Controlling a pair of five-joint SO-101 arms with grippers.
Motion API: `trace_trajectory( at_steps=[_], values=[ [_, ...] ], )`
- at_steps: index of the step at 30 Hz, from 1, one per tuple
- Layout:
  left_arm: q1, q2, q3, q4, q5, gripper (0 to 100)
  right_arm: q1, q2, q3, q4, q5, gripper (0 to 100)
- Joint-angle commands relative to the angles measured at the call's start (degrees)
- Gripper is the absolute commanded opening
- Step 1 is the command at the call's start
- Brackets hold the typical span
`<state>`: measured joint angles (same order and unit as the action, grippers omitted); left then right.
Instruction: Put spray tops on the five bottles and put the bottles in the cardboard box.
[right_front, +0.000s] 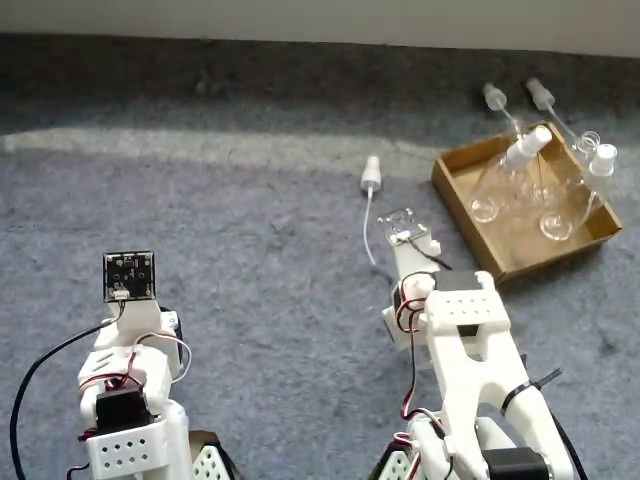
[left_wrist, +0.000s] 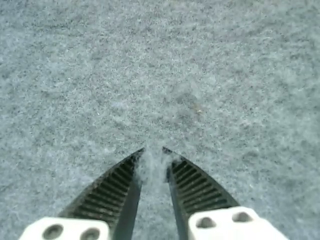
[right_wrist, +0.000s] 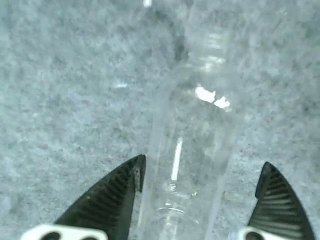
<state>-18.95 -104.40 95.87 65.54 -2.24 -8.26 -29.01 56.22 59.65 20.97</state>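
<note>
Capped clear bottles (right_front: 510, 175) in cardboard box (right_front: 520, 245), uncapped bottle (right_front: 400, 225) near loose spray top (right_front: 371, 175)

Left end effector (left_wrist: 153, 149) closed, right (right_wrist: 202, 161) open

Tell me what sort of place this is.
Probably a robot test bench: two small arms on a grey felt-like table cover, with a cardboard box holding clear bottles and loose spray tops near it.

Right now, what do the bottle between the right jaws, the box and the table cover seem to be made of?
The bottle looks like clear glossy plastic: the cover shows through it and highlights glint. The box is brown matte cardboard with thin walls. The cover seems grey carpet-like fabric, fuzzy and speckled.
</note>
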Motion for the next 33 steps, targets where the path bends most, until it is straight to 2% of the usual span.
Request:
trace_trajectory(
  at_steps=[1, 4, 11, 19, 25, 33],
  values=[
    [0.75, -0.40, 1.01, 0.26, -0.62, 0, -1.54, -1.54, -7.52, 3.82, 0.00, 30.7],
    [0.75, -0.40, 1.01, 0.26, -0.62, 0, -1.98, -1.45, -11.91, 7.25, -2.73, 30.7],
    [0.75, -0.40, 1.01, 0.26, -0.62, 0, -2.59, -0.40, -15.16, 8.92, -3.08, 30.7],
    [0.75, -0.40, 1.10, 0.26, -0.62, 0, -2.59, 18.51, -28.09, 13.23, -5.98, 30.7],
    [0.75, -0.40, 1.10, 0.26, -0.62, 0, -2.59, 28.53, -33.01, 12.18, -6.07, 30.7],
    [0.75, -0.40, 1.10, 0.26, -0.62, 0, -2.51, 33.45, -33.10, 7.96, -6.33, 30.7]
  ],
)
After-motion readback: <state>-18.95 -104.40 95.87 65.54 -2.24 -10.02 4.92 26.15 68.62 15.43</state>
